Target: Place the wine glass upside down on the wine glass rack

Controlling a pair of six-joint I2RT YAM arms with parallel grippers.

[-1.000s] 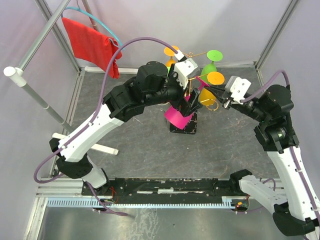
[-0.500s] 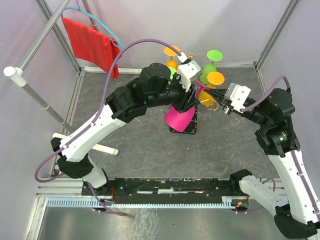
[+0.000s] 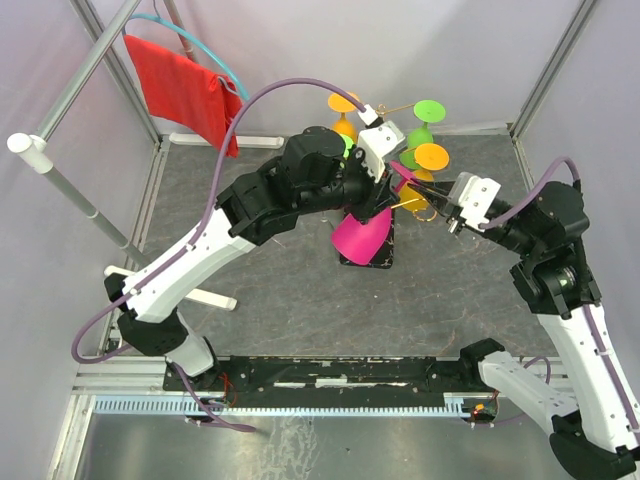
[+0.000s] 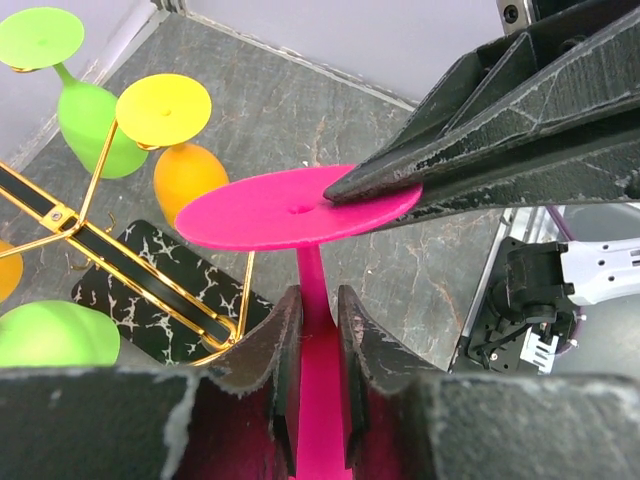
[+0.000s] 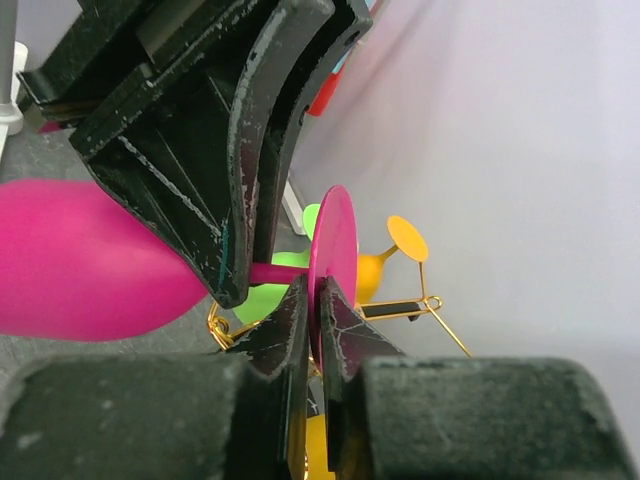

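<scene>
Between the fingers of the left gripper (image 4: 312, 298): the pink stem of the wine glass (image 4: 290, 205), with both fingers drawn in narrow against it from either side
Right gripper (image 5: 312, 292): almost fully closed, its tips pinching the edge of the glass's flat pink foot
Meeting point: the right gripper's tips sit just above the left fingers, on the far-right edge of the foot in the left wrist view
Wine glass: upside down, with the foot above the left fingers and the bowl (image 3: 358, 238) below them, tilted over the base; whether the foot rests on a wire arm cannot be told
Wine glass rack (image 4: 125, 312): just left of the left fingers, with one gold wire close beside the stem and the black white-veined base underneath
Orange glass (image 4: 190, 175): hanging upside down on the rack, beyond the pink foot to the left
Green glass (image 4: 95, 125): hanging upside down, farther left
Red cloth (image 3: 180, 90): well away from both grippers, hung at the far left corner
</scene>
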